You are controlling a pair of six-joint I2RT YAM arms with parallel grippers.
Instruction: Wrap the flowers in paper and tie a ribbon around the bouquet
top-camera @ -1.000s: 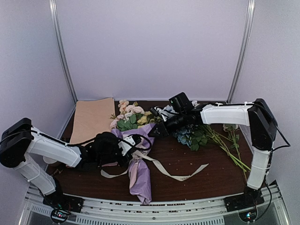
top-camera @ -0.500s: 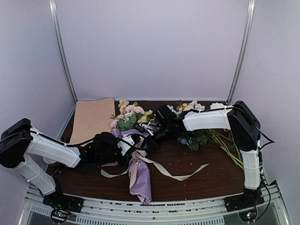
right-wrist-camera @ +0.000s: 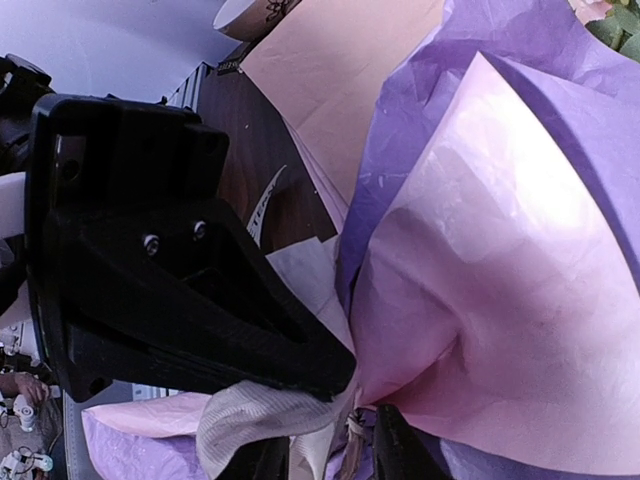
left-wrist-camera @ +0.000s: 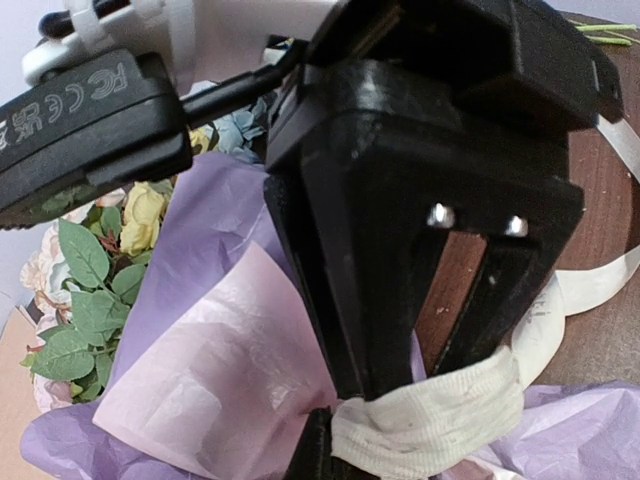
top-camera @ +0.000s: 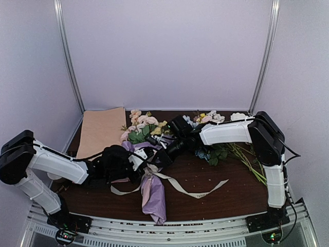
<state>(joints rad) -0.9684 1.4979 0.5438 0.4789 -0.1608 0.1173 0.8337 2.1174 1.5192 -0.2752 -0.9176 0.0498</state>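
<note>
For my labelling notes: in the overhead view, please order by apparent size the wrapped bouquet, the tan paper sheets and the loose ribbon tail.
1. wrapped bouquet and tan paper sheets: about alike, and the bouquet is partly hidden, so I do not rank them.
2. loose ribbon tail: long but narrow, clearly the smallest.

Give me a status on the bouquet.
Left gripper shut on ribbon at bouquet waist. Right gripper open, tips at same spot. Spare bunch to the right, not blocking.

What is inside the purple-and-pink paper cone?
At the wide far end of the purple-and-pink paper cone, pale pink roses, yellow blooms and green leaves stick out. Their stems are hidden by the paper, so how far down they reach cannot be seen.
</note>
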